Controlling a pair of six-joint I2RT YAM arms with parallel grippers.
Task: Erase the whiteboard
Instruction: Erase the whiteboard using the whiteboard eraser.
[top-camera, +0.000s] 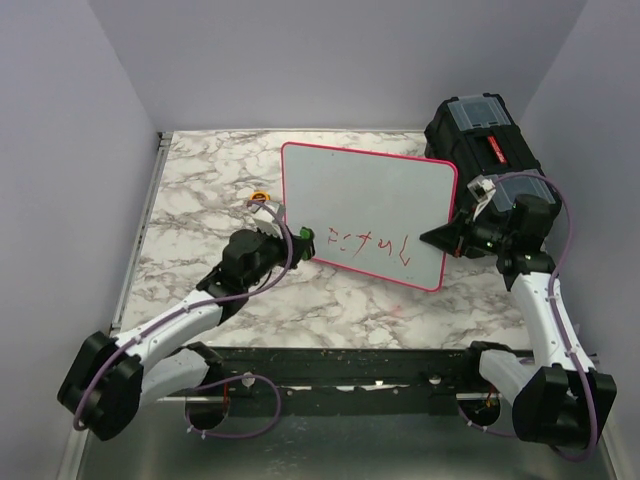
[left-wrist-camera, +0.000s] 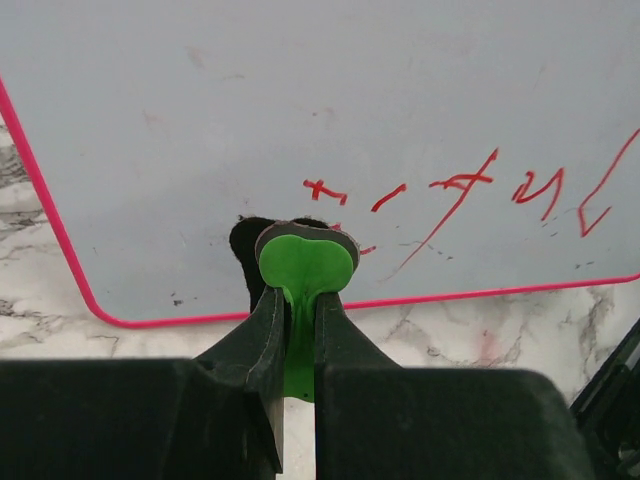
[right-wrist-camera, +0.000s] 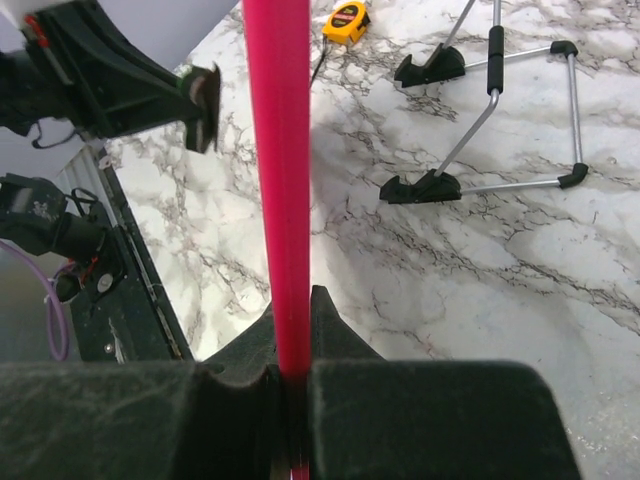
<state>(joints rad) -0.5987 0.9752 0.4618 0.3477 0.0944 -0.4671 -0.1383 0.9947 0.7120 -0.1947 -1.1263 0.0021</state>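
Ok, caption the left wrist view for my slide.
Left tool holds a green eraser at the whiteboard, beside its red lettering.

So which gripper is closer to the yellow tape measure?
Left. The left gripper, holding an eraser, is close by the tape measure at the whiteboard's left edge. The right gripper is across the whiteboard, clamped on its right rim.

Soft, even light from above keeps the marble table (top-camera: 200, 180) bright. Close to the lens my left gripper (left-wrist-camera: 302, 310) looms dark and blurred. The green pad (left-wrist-camera: 305, 268) throws a small black shadow on the whiteboard (left-wrist-camera: 300, 100); its pink rim (right-wrist-camera: 280, 150) shows in sharp focus.
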